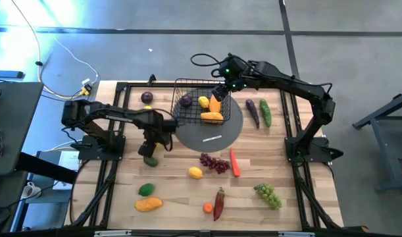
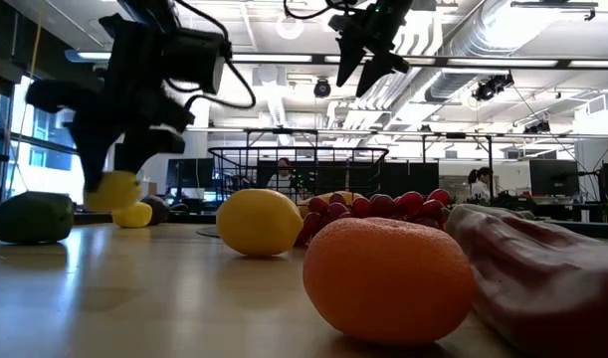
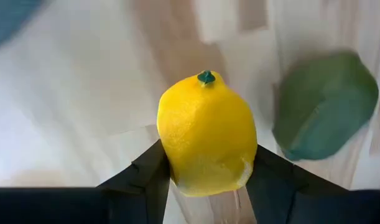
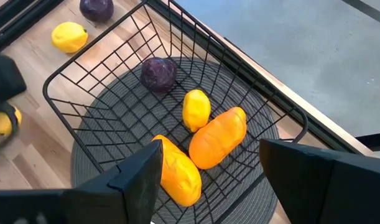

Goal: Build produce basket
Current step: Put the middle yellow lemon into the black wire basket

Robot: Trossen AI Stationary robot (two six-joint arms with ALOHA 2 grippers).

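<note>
My left gripper point(image 1: 154, 143) points down over the table's left part, shut on a yellow lemon point(image 3: 205, 134). A dark green fruit point(image 3: 323, 106) lies on the wood right beside it. The black wire basket point(image 1: 199, 105) stands on a round grey mat point(image 1: 217, 135) at the far middle. It holds a purple plum point(image 4: 157, 74), a small lemon point(image 4: 196, 109) and two orange fruits point(image 4: 217, 137). My right gripper point(image 1: 222, 91) hangs open above the basket's far right side, holding nothing. My left gripper pinches the lemon's two opposite sides point(image 3: 171, 162) between its two fingers point(image 3: 146, 174), coming from above and pointing down. The lemon's green-tipped end point(image 3: 206, 77) sticks out beyond the fingers. In the low view the lemon point(image 2: 112, 189) hangs just clear of the table.
A plum point(image 1: 147, 97) and another lemon point(image 1: 149, 107) lie left of the basket. Red grapes point(image 1: 214, 162), a lemon point(image 1: 195, 172), a carrot point(image 1: 235, 163), green grapes point(image 1: 269, 195), an orange point(image 1: 208, 208), a mango point(image 1: 149, 204) and more fruit lie toward the near edge.
</note>
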